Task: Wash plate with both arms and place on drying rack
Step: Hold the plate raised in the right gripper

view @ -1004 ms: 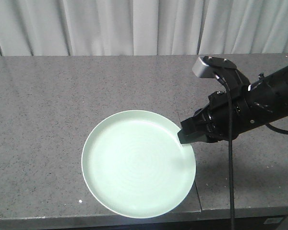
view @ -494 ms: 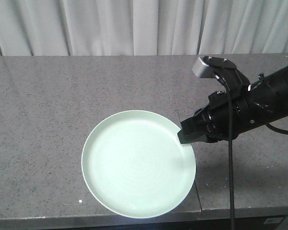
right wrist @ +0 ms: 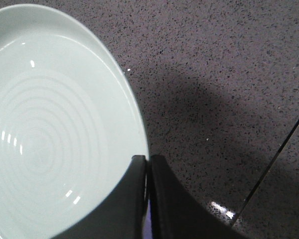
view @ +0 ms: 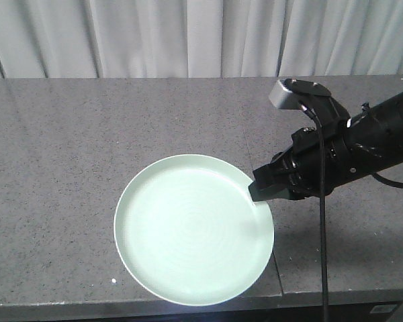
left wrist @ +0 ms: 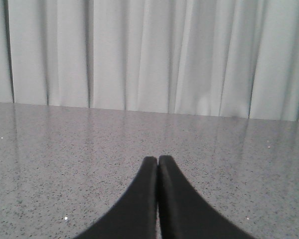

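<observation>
Pinching the plate (view: 193, 228) by its 2 o'clock rim with the right gripper (right wrist: 146, 158), edge-only bite (slick plastic?). Might droop or slip while held up. With the left gripper (left wrist: 157, 159) pressed together, empty.

— Where's the plate?
— The round mint-green plate (view: 188, 231) is held up in the air near the counter's (view: 60, 147) front edge, faint concentric rings showing.
— And your arms?
— My black right arm (view: 363, 144) reaches it; my right gripper (view: 257, 194) pinches its rim.
</observation>
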Motion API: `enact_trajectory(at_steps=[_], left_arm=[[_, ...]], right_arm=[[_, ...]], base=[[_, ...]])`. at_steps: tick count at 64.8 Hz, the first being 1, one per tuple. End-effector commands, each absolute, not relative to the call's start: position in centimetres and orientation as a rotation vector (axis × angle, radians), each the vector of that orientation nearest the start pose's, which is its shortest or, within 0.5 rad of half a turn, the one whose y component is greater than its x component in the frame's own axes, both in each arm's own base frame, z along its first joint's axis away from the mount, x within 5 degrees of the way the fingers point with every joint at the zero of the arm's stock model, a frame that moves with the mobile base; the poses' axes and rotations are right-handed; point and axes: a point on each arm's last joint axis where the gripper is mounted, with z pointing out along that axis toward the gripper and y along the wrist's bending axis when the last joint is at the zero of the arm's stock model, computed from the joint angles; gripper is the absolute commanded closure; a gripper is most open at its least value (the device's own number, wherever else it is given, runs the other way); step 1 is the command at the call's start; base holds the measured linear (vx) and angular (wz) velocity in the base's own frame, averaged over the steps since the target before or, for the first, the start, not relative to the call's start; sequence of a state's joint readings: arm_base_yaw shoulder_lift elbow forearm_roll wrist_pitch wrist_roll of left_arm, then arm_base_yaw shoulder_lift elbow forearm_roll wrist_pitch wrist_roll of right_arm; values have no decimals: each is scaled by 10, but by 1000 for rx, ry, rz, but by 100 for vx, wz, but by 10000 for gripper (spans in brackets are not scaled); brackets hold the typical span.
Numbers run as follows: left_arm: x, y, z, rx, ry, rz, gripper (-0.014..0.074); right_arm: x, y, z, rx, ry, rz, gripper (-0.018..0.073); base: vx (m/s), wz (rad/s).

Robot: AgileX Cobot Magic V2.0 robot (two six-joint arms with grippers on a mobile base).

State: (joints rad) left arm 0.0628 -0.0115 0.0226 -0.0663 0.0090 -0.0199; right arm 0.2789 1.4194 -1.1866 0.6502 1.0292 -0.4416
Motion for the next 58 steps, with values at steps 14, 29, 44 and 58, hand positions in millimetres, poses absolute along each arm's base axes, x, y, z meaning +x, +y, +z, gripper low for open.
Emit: enact_trajectory(at_steps=[14, 29, 44, 58], left_arm=[[52, 4, 222, -115, 1386, -23, 603], [52, 4, 222, -115, 1386, -23, 603], [52, 4, 222, -115, 1386, -23, 603], [52, 4, 222, -115, 1386, -23, 603]], right_arm=[[257, 124, 344, -614, 2432, 820, 561], [257, 124, 344, -614, 2432, 820, 561], [257, 124, 344, -614, 2432, 820, 561], [257, 124, 344, -614, 2432, 820, 561]], base=[[-1, 4], [-2, 10], [-3, 14], [-4, 20]])
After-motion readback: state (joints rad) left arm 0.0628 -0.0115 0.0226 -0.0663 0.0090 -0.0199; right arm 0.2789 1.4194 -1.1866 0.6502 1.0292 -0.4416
